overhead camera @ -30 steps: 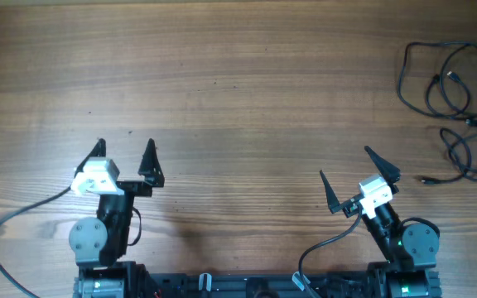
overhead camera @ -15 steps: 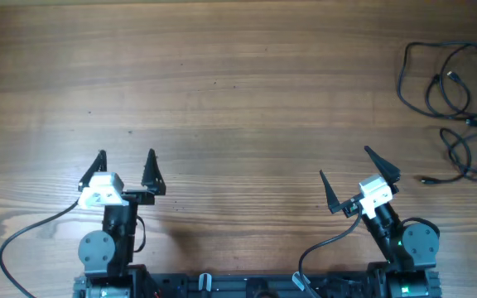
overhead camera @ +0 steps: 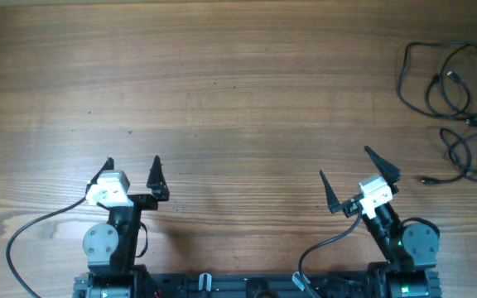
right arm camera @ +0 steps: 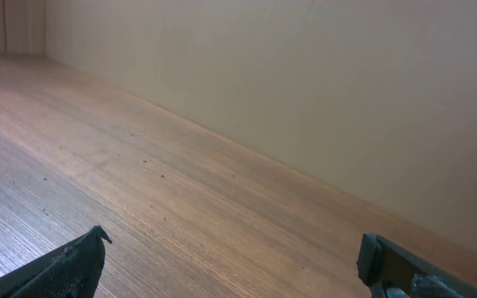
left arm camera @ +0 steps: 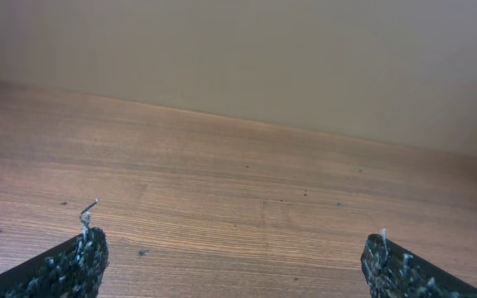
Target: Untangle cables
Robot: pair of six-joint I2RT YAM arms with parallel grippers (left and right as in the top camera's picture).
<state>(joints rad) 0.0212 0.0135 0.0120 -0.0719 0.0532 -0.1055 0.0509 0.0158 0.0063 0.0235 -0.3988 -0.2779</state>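
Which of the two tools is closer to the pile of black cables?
The right tool; the cables lie just beyond it on that side, far from the left tool.

The table (overhead camera: 222,91) offers open wood across its left and middle. The left gripper (overhead camera: 132,161) and the right gripper (overhead camera: 344,162), both with jaws spread wide, have room ahead and between them. The obstacle on the surface is the cables (overhead camera: 467,122), lying in loose loops at the far right edge, close to the right gripper. In the 2 wrist views, a plain wall (left arm camera: 305,50) closes off the table's far side.
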